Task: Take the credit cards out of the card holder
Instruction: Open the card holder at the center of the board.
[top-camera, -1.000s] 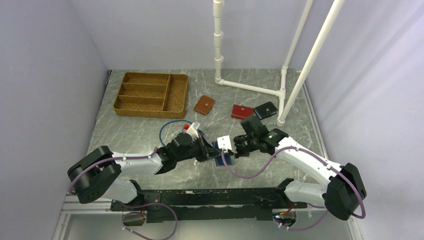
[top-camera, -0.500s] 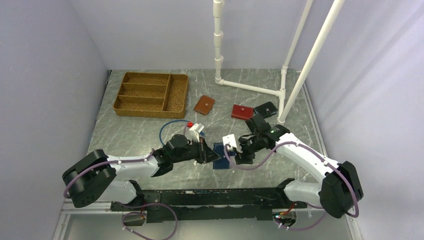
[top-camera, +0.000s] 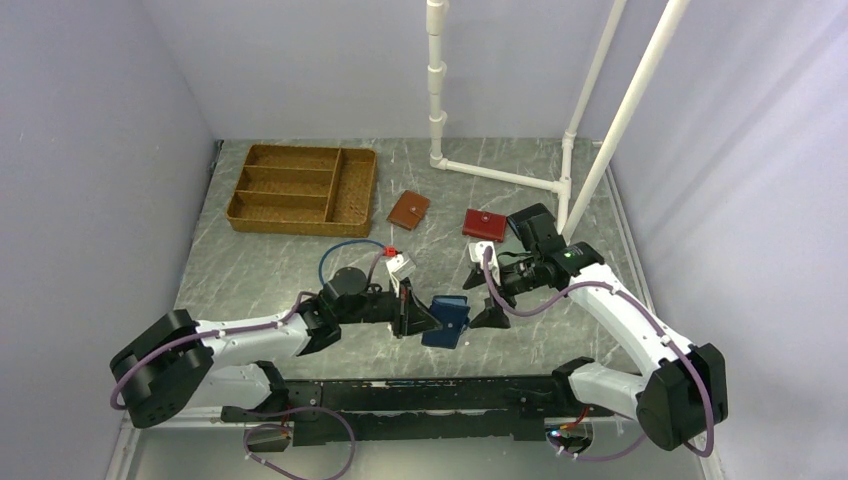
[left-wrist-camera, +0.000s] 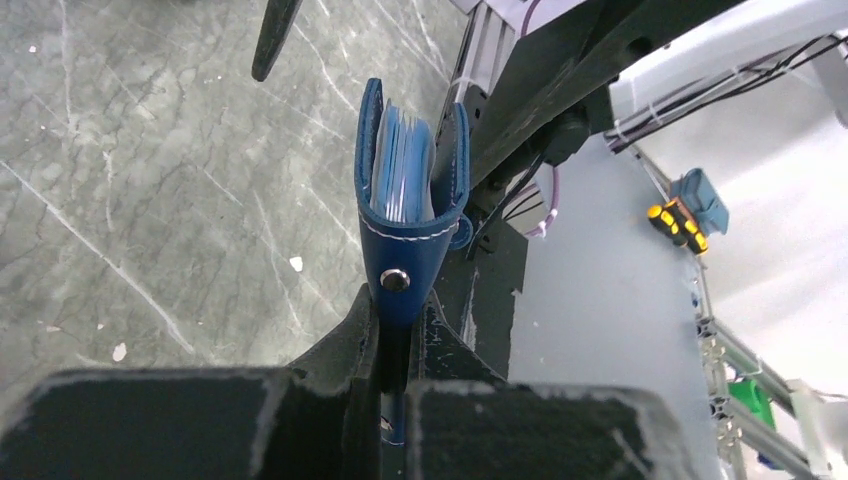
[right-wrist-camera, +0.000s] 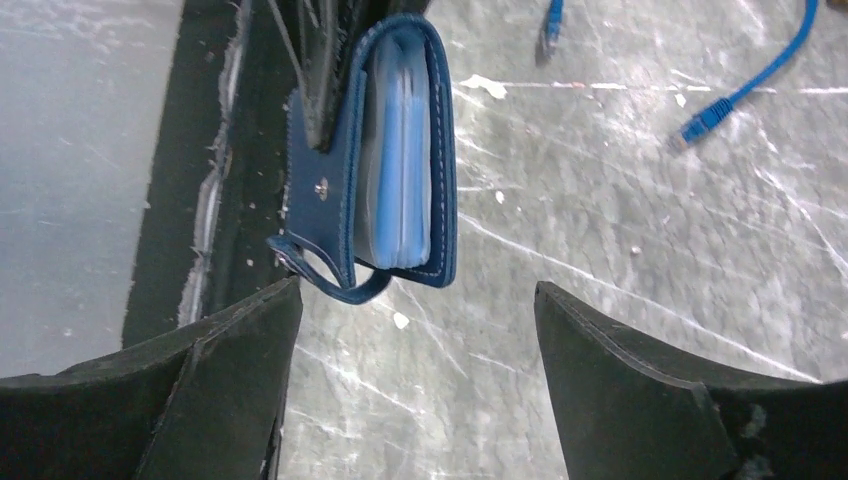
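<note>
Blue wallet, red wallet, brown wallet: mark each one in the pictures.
blue wallet (left-wrist-camera: 408, 250): left wrist view, outer spine just above the snap stud.
red wallet (top-camera: 484, 223): top view, middle of its cover.
brown wallet (top-camera: 408, 210): top view, middle of its cover.

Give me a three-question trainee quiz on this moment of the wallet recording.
1. True or false: the right hand grips the card holder.
2. The card holder is: A snapped shut; B unsnapped and slightly agape; C spread flat open.
3. Which hand holds the card holder?
Key: 1 false, it is open and apart from it. 2 B. 3 The left hand.
</note>
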